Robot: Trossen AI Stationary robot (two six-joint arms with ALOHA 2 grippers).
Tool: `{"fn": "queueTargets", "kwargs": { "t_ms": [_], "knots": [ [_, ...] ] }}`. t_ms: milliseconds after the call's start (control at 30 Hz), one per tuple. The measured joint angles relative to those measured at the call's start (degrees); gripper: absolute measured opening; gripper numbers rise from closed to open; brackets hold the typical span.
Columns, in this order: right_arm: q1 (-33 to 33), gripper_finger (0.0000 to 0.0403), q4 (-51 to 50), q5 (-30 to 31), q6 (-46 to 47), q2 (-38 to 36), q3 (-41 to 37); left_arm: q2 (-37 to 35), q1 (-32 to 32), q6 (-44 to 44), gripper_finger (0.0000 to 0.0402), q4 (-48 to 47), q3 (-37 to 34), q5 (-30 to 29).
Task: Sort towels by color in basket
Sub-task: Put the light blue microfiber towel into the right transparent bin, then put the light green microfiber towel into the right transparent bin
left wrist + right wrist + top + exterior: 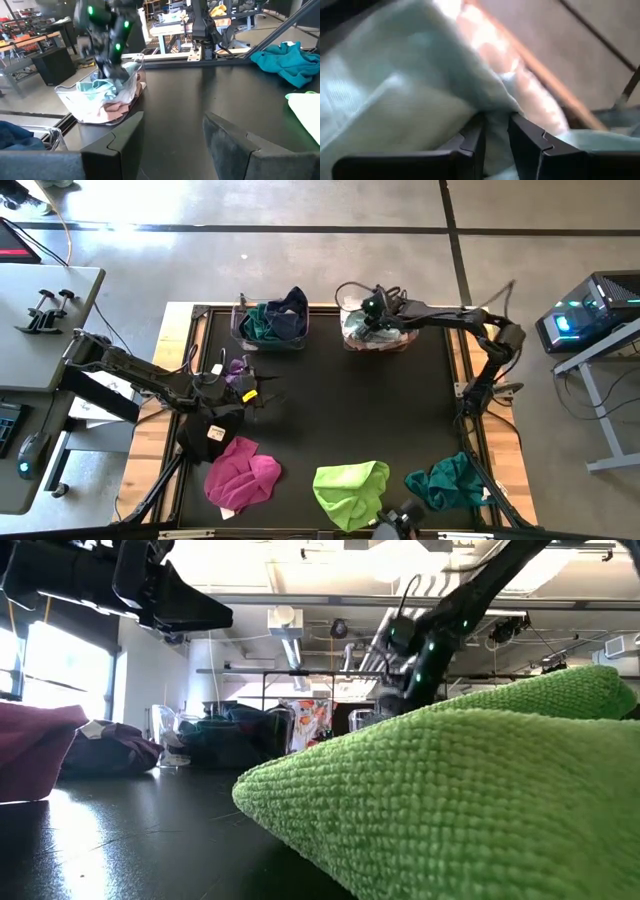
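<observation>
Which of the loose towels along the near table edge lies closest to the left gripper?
The magenta towel, just below the left gripper; the lime green towel and teal towel lie farther right.

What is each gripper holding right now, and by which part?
Right gripper pinches a fold of the pale mint towel over the clear basket. Left gripper is open, empty.

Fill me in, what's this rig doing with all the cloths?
It is sorting towels by color into two clear baskets at the table's far edge. The right gripper is down in the right basket, fingers pinched on a pale mint towel among light-colored ones. The left gripper hovers open and empty over the mat. The left basket holds dark towels. A magenta towel, a lime green towel and a teal towel lie unsorted along the near edge.
</observation>
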Motion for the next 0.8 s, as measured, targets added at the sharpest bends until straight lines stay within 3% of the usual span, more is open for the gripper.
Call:
{"fn": "queueTargets", "kwargs": {
  "t_ms": [200, 367, 667, 800],
  "knots": [
    [1.3, 0.0078, -1.6, 0.4, -0.1, -10.7, 0.8, 0.0, -0.1, 0.1, 0.0186, -0.2, 0.0, 0.0],
    [7.2, 0.0078, -6.1, 0.3, -1.4, -19.4, 0.7, 0.0, -0.1, 0.1, 0.0186, -0.3, 0.0, 0.0],
    [32.5, 0.0078, 0.2, -0.5, -1.2, -28.1, -11.0, 0.0, -0.1, 0.1, 0.0186, 0.2, 0.0, 0.0],
    [44.0, 0.0078, 2.7, -7.7, -8.7, -27.3, -15.2, 0.1, -0.2, 3.5, 0.0186, 3.7, 0.0, 5.0]
  ]
}}
